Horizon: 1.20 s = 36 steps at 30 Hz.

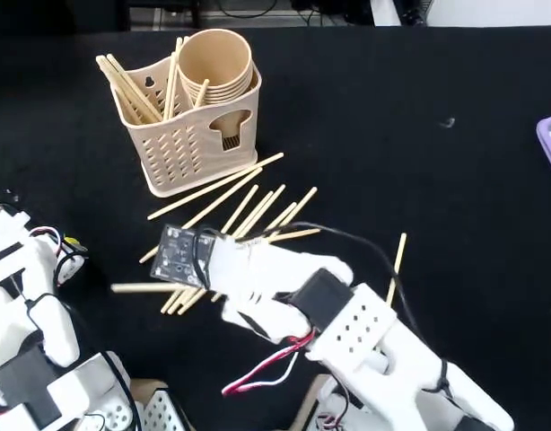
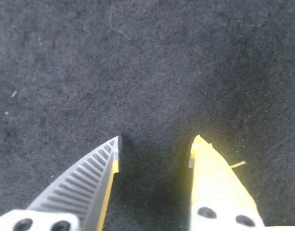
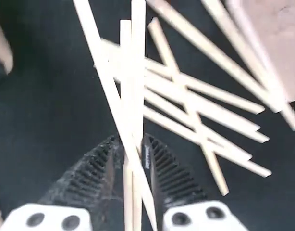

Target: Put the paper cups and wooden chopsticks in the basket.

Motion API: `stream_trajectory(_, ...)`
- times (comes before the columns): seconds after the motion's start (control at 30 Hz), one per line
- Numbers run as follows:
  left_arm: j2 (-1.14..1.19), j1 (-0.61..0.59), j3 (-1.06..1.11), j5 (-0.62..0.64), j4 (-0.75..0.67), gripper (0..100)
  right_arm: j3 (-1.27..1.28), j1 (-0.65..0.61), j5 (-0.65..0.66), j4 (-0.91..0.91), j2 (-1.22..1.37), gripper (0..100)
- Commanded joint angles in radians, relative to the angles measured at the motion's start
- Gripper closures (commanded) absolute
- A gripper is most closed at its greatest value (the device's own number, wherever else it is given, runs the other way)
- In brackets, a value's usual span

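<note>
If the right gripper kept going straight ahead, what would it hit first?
Probably the loose chopsticks heaped on the table just ahead of the right gripper, which grips a few itself. The basket sits farther on, off to one side, though depth is hard to judge.

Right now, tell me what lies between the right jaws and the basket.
Loose chopsticks, fanned on the black cloth before the basket, in the high view. The right wrist view shows a few of them between the jaws.

likely a robotics lab: black-clothed table (image 1: pixel 419 108), robot arm (image 1: pixel 392 350) with bare wiring (image 1: pixel 266 370).
</note>
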Motion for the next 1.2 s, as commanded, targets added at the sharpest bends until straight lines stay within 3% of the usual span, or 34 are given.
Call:
stream_trajectory(0.0, 0.002, 0.007, -0.031, 0.003, -0.015, 76, -0.070, 0.015, -0.057, -0.132, -0.035, 98.8)
stream_trajectory(0.3, 0.002, 0.007, -0.030, 0.003, -0.015, 76, -0.179, 0.189, -0.288, -0.460, 0.062, 98.8)
stream_trajectory(0.7, 0.002, 0.007, -0.030, 0.003, -0.015, 76, -0.538, 0.195, -0.528, -0.506, 0.260, 98.8)
stream_trajectory(1.17, 0.002, 0.008, -0.030, 0.003, -0.015, 76, -0.822, 0.196, -0.539, -0.957, 0.561, 98.8)
